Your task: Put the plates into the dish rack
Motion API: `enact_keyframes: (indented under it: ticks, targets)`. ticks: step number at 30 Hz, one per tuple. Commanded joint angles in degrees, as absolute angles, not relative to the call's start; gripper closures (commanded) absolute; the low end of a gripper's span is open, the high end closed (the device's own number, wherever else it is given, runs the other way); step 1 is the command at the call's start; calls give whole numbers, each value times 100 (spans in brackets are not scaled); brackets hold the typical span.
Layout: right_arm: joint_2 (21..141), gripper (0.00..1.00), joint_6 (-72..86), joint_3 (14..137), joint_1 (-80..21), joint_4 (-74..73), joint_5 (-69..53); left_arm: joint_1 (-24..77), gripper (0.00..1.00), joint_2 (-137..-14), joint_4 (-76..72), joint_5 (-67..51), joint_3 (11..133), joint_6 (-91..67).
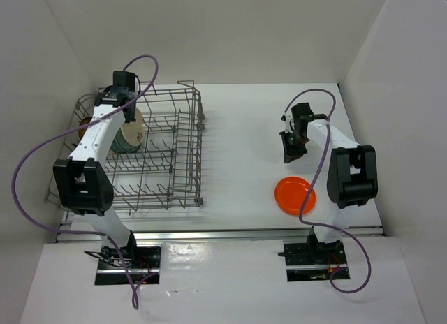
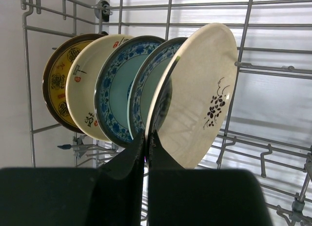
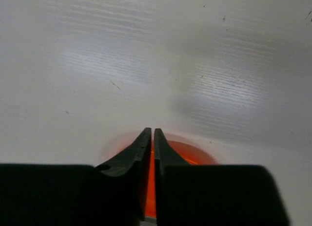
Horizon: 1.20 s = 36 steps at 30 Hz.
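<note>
While left end effector [image 2: 146, 138] grips cream plate [image 2: 200, 89] by the rim in dish rack [image 1: 188, 170], right end effector [image 3: 151, 138] is clenched empty. Orange plate [image 1: 294, 196] on surface [image 1: 237, 142]: likely stiff, slick; take rim.

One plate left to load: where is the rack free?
The dish rack is bare from the flowered cream plate to its right wall and near edge. Its far-left end is crowded: five upright plates, the left gripper among them.
</note>
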<state>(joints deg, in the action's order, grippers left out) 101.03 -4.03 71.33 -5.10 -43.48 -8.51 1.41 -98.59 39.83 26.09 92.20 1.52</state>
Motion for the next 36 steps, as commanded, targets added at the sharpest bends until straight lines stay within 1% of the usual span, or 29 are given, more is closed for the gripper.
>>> enact_keyframes:
  ticks: [1,2,3,5,7,8,11,13,15,17,20,23,24,28,32,36]
  targets:
    - [10011,88,-316,7557,-580,-4788,-519,185,100,-9923,3876,2558,9229,132]
    - [10011,96,-238,7646,-580,-4877,-466,185,100,-9923,3876,2558,9229,132]
    - [9959,100,-176,7725,-632,-4982,-396,185,100,-9984,3876,2558,9229,132]
    - [9958,100,157,7961,-633,-5359,-124,185,100,-10054,3824,2558,9229,132]
    - [10133,100,551,8129,-702,-5606,-123,185,100,-10124,3823,2558,9229,132]
    - [10264,100,823,8434,-773,-6051,-62,185,100,-10203,3823,2558,9281,132]
    - [10336,100,1298,8630,-1036,-6440,-246,237,100,-10266,3771,2496,9281,132]
    - [10397,100,1511,8631,-1160,-6792,-246,237,100,-10318,3771,2496,9281,132]
    - [10345,100,1862,8481,-1292,-7083,192,237,100,-10318,3718,2496,9220,79]
    - [10153,100,1915,8202,-1353,-7084,26,290,100,-10371,3665,2426,9150,27]
    - [10151,100,2327,8130,-1354,-7329,403,342,100,-10423,3665,2373,9149,26]
    - [10318,100,2583,8130,-1205,-7488,404,343,100,-10424,3604,2373,9097,79]
    - [10318,100,2671,7965,-1143,-7488,317,343,100,-10424,3604,2373,9097,79]
    - [10380,100,2944,7893,-1143,-7488,316,343,100,-10372,3551,2373,9035,79]
    - [10748,100,3103,7682,-1090,-7488,369,343,100,-10248,3428,2373,8815,79]
    - [10863,100,3287,7682,-1143,-7488,606,343,100,-10187,3428,2373,8701,18]
